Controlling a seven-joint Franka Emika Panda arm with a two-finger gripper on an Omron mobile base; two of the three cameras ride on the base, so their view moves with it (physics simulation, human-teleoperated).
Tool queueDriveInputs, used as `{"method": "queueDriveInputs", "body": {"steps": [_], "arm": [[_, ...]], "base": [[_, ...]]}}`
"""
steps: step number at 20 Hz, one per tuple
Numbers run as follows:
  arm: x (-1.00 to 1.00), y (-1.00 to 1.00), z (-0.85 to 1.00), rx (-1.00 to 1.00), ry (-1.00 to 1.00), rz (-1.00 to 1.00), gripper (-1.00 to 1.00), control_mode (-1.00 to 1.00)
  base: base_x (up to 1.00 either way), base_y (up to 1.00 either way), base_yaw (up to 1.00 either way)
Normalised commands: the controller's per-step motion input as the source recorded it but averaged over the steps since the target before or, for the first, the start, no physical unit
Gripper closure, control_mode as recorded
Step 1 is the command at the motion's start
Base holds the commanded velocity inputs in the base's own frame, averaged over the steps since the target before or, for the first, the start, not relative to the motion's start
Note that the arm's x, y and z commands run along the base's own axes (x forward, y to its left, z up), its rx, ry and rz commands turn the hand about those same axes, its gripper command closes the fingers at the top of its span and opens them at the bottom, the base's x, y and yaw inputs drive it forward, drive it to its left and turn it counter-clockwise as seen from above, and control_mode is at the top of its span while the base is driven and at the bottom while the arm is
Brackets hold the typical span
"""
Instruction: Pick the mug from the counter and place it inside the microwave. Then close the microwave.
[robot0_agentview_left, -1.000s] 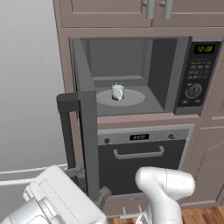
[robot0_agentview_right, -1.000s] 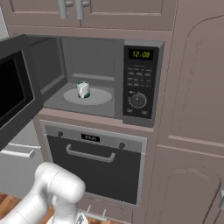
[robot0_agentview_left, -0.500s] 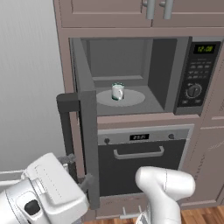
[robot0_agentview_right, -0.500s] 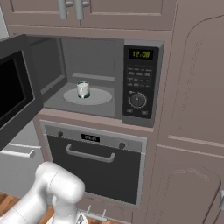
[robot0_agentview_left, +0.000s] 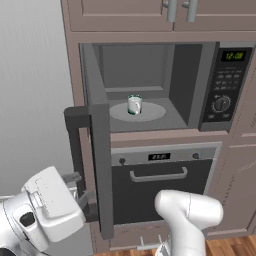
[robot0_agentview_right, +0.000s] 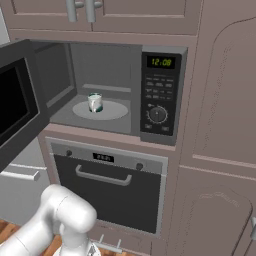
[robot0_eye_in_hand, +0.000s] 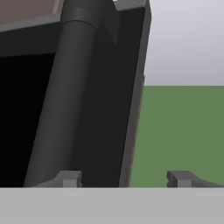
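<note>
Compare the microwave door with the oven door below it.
The microwave door is swung wide open; the oven door is shut. The microwave door's handle is a dark vertical bar; the oven's handle is a grey horizontal one. Both have dark fronts.

1. Brownish-mauve cabinets (robot0_agentview_right: 220, 125) are surrounding the appliance column; upper doors (robot0_agentview_left: 125, 12) are carrying silver bar handles.
2. A built-in oven (robot0_agentview_left: 160, 180) is sitting low, horizontal handle across its dark door.
3. A plain grey wall (robot0_agentview_left: 30, 75) is running leftward.
4. Wood floor (robot0_agentview_left: 235, 247) is showing below.
</note>
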Motion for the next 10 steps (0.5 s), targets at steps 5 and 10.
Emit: {"method": "queueDriveInputs", "body": {"steps": [5,10], "arm": [[0.33,0.20,-0.15,0.00,0.00,-0.04,-1.00,-1.00],[0.12,0.01,0.00,0.00,0.02,-0.01,-1.00,-1.00]], "base": [[0.00,0.00,0.00],[0.00,0.00,0.00]]}}
